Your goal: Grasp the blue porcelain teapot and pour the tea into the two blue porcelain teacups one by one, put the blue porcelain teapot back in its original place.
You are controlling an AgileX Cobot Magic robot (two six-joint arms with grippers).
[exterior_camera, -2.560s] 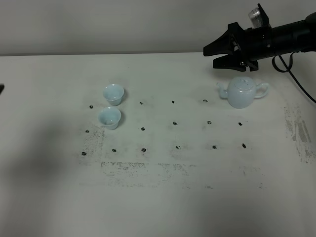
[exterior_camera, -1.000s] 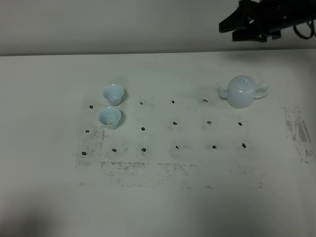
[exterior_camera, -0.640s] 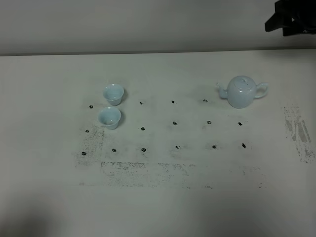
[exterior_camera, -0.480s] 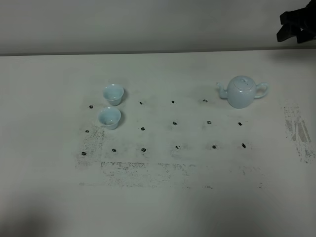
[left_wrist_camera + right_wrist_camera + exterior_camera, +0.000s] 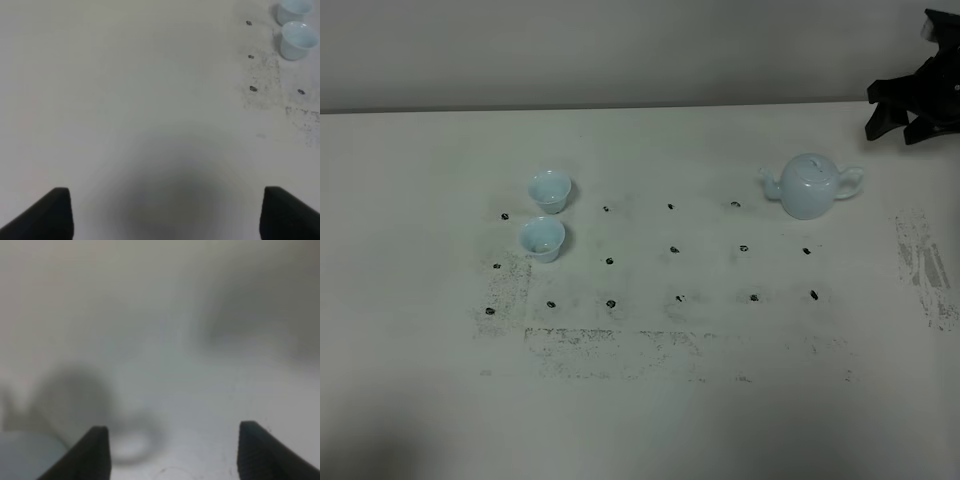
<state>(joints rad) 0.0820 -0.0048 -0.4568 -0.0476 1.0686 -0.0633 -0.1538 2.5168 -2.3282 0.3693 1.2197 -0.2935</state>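
Right wrist: teapot (image 5: 22, 460) blurred, cropped at edge.

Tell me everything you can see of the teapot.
The teapot is pale blue, glossy, porcelain-looking, with a round body. Its small knobbed lid is on; a short curved spout points left in the high view, and a loop handle sits opposite. It stands upright on the white table, right of centre, toward the back. Only the table touches it.

A pale-blue teapot (image 5: 810, 187) is standing upright, lid on, spout facing the farther cup (image 5: 549, 190) and nearer cup (image 5: 542, 239), a matching pair sitting close together, rims up.
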